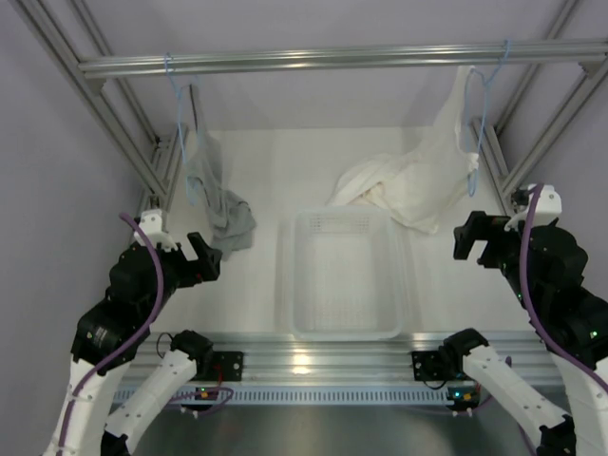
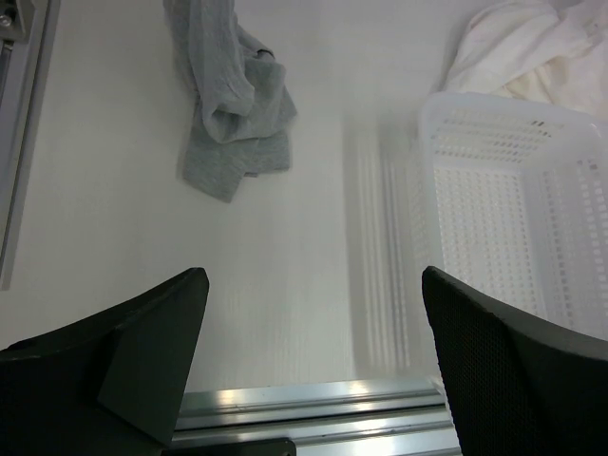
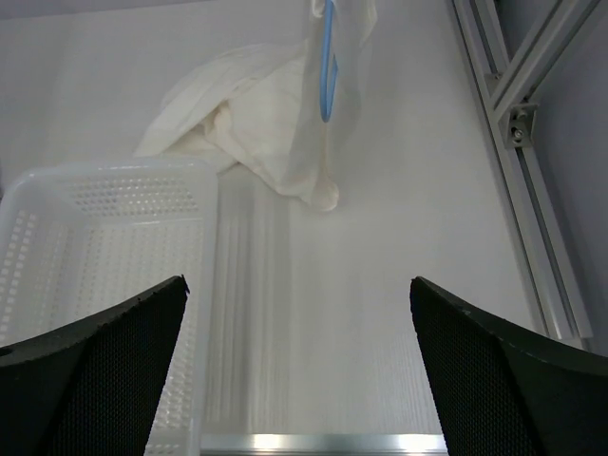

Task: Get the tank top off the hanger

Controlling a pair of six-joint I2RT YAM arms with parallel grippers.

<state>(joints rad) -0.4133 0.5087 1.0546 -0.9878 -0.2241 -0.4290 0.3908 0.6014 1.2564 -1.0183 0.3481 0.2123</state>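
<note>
White table (image 1: 256,171) bears the tank top (image 1: 408,185) heaped at far right behind the basket (image 1: 344,332), its upper part hung on the blue hanger (image 1: 482,104) under the overhead rail (image 1: 332,60), while left gripper (image 2: 313,275) and right gripper (image 3: 298,280) hover near the front edge, jaws spread wide, empty.

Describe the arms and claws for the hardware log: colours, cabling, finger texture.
Both arms alternate white link shells with black joint housings. A purple cable loops along the left arm, and a matching one runs down the right arm. The left claw and right claw are black. The wrist views show broad, wedge-shaped fingers with a fine mesh texture.
</note>
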